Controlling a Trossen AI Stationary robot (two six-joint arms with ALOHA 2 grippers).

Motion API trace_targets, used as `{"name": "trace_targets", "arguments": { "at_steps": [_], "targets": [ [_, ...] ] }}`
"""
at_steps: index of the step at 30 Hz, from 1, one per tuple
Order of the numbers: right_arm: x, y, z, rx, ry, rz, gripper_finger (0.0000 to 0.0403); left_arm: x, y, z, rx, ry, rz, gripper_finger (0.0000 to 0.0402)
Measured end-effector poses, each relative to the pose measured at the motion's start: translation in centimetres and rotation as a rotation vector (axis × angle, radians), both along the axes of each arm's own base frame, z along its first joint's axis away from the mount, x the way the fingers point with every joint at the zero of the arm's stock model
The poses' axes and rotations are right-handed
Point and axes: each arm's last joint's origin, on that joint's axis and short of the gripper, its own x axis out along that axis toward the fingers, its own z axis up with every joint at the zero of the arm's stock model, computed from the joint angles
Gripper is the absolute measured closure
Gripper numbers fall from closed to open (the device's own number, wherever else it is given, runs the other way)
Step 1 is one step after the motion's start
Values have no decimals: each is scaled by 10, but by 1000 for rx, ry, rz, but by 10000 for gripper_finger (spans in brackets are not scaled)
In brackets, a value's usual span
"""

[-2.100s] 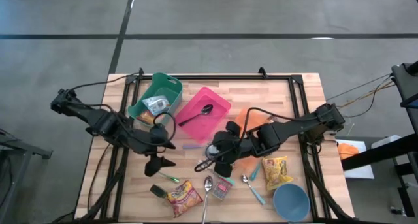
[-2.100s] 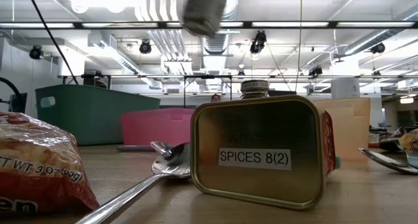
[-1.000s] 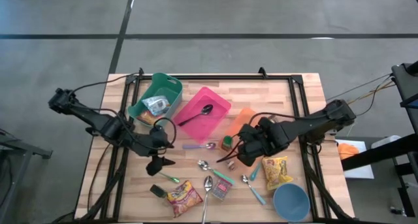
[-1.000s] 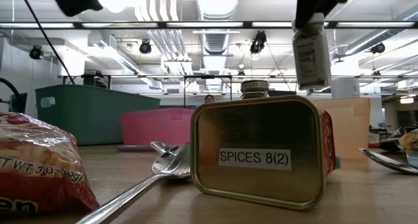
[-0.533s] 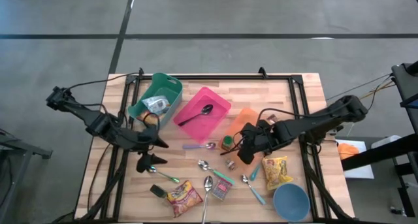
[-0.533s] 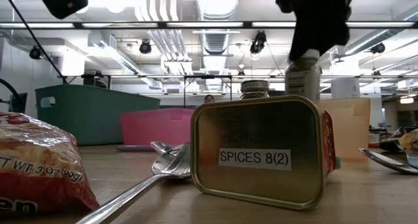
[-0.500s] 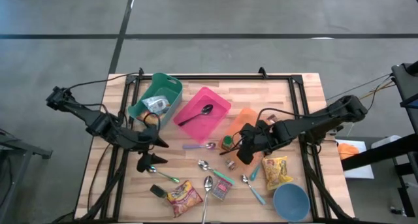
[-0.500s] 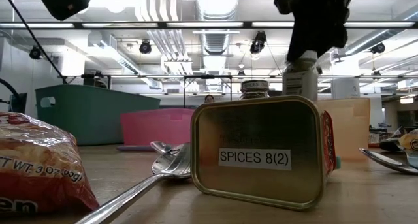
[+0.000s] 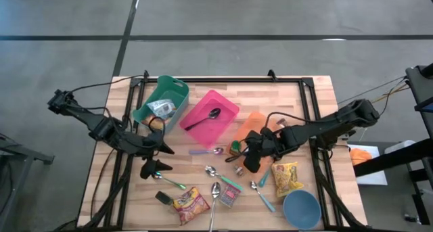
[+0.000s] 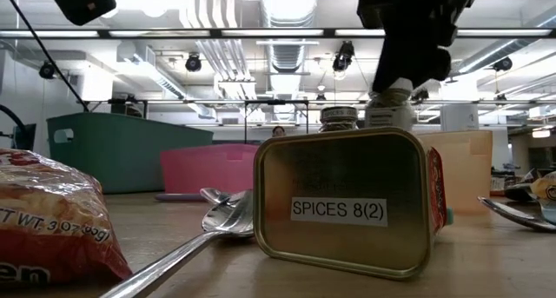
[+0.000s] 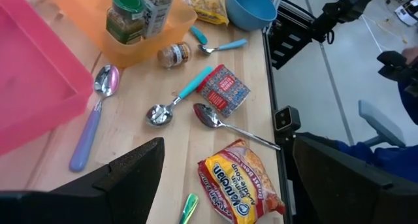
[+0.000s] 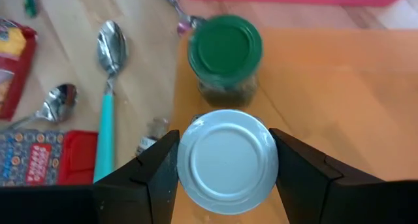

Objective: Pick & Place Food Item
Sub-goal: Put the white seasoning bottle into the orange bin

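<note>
My right gripper (image 12: 227, 175) is shut on a spice bottle with a round white lid (image 12: 227, 160). It holds the bottle over the near left corner of the orange tray (image 9: 256, 122), close beside a green-lidded jar (image 12: 225, 54) that stands in that tray. In the low view the bottle (image 10: 388, 111) shows under the dark gripper, and the spice tin (image 10: 347, 202) hides its lower end. My left gripper (image 9: 159, 159) stands open over the table's left part and touches nothing. My right gripper pinches the bottle's body just under the lid (image 12: 186, 162) between its two fingers, one on each side. The fingers come from above, slanting down from the table's right. The bottle is nearly upright. The spice tin hides whether its base rests in the tray.
A green bin (image 9: 161, 100) and a pink tray (image 9: 211, 116) with a spoon stand at the back left. Several spoons, a small jar on its side (image 9: 240, 170), two noodle packets (image 9: 191, 203) (image 9: 287, 178) and a blue bowl (image 9: 301, 208) lie toward the near edge.
My right gripper has gone down and a little toward the table's right with the bottle, tipping it more upright and bringing it beside the green-lidded jar. My left gripper has drawn back slightly toward the table's left edge and has stayed open.
</note>
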Motion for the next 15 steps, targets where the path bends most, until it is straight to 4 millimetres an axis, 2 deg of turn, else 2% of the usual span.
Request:
{"name": "trace_targets", "arguments": {
  "at_steps": [15],
  "targets": [
    [1, 1, -15, 8, -17, 44, 206, 0, 0, 0, 3, 0, -2, 62]
  ]
}}
